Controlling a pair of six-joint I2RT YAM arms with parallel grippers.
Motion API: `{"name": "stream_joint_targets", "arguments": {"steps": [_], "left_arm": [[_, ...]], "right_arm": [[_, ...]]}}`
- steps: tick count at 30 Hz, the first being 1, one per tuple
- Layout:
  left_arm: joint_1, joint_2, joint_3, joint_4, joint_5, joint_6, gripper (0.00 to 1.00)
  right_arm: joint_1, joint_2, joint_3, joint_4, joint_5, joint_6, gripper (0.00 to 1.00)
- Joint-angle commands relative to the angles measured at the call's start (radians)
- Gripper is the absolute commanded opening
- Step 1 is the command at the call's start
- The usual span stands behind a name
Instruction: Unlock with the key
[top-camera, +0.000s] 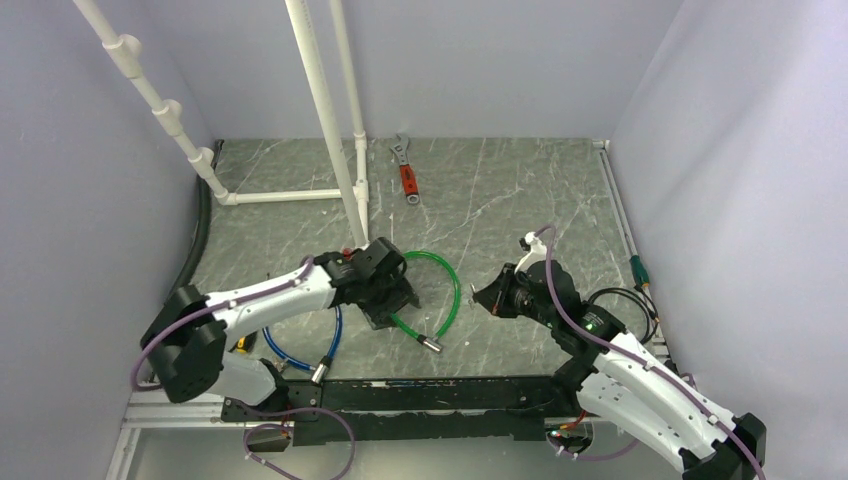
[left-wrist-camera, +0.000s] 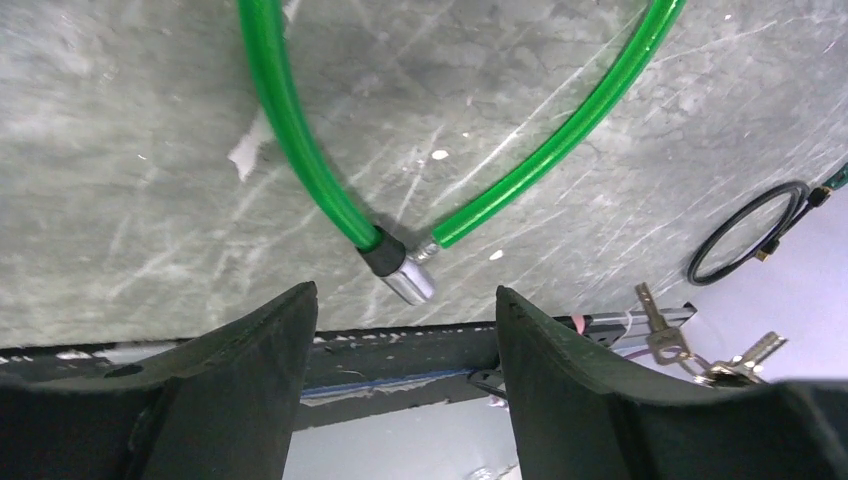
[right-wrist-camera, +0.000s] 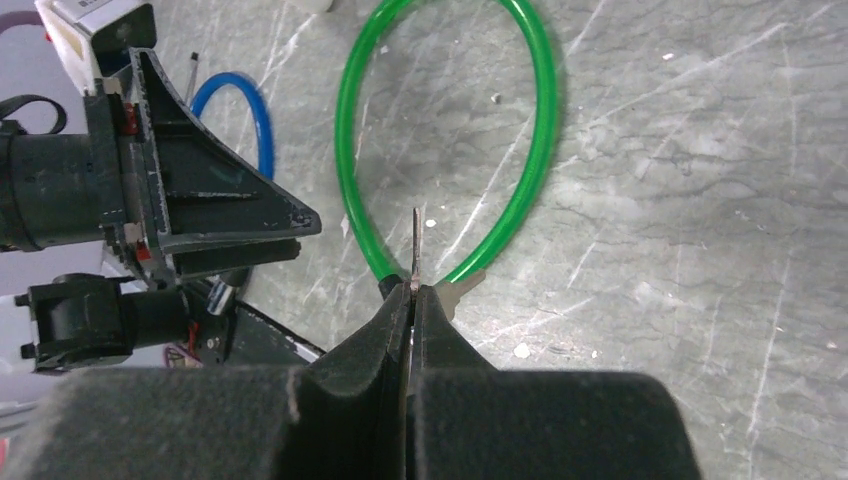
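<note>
A green cable lock (top-camera: 455, 290) lies looped in the middle of the table, with its silver cylinder end (top-camera: 432, 343) towards the near edge. My left gripper (top-camera: 388, 312) hovers over the loop's left side. In the left wrist view it (left-wrist-camera: 403, 292) stands open, and the silver cylinder (left-wrist-camera: 412, 283) shows on the table just beyond its fingertips, with nothing between the jaws. My right gripper (right-wrist-camera: 413, 292) is shut on the key (right-wrist-camera: 416, 245), whose thin blade sticks out towards the green loop (right-wrist-camera: 545, 130). More keys of the bunch (left-wrist-camera: 665, 335) show at the right of the left wrist view.
A blue cable (top-camera: 335, 335) with a silver end (top-camera: 320, 372) lies by the left arm. A red-handled wrench (top-camera: 407, 178) rests at the back, beside white pipes (top-camera: 325, 110). A black cable coil (top-camera: 625, 305) sits at the right. A black rail (top-camera: 430, 395) runs along the near edge.
</note>
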Motion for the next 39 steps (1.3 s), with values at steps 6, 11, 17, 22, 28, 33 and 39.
{"name": "stream_joint_targets", "arguments": {"steps": [6,11,17,22,28,33,39], "left_arm": [[-0.068,0.144,0.160,-0.168,-0.023,-0.280,0.72],[-0.100,0.209,0.196,-0.212,-0.027,-0.352,0.70],[-0.140,0.271,0.214,-0.198,-0.024,-0.407,0.72],[-0.184,0.329,0.255,-0.275,-0.028,-0.494,0.68],[-0.201,0.384,0.260,-0.279,-0.069,-0.547,0.66],[-0.202,0.450,0.293,-0.295,-0.069,-0.550,0.61],[-0.201,0.481,0.297,-0.277,-0.096,-0.561,0.59]], "right_arm": [[-0.010,-0.052,0.037,-0.058,0.080,-0.003,0.00],[-0.012,-0.079,0.039,-0.095,0.108,-0.015,0.00],[-0.014,-0.099,0.022,-0.099,0.117,-0.020,0.00],[-0.016,-0.119,0.008,-0.106,0.124,-0.026,0.00],[-0.017,-0.150,-0.001,-0.112,0.130,-0.035,0.00],[-0.017,-0.156,-0.011,-0.112,0.127,-0.036,0.00],[-0.017,-0.160,-0.017,-0.112,0.124,-0.041,0.00]]}}
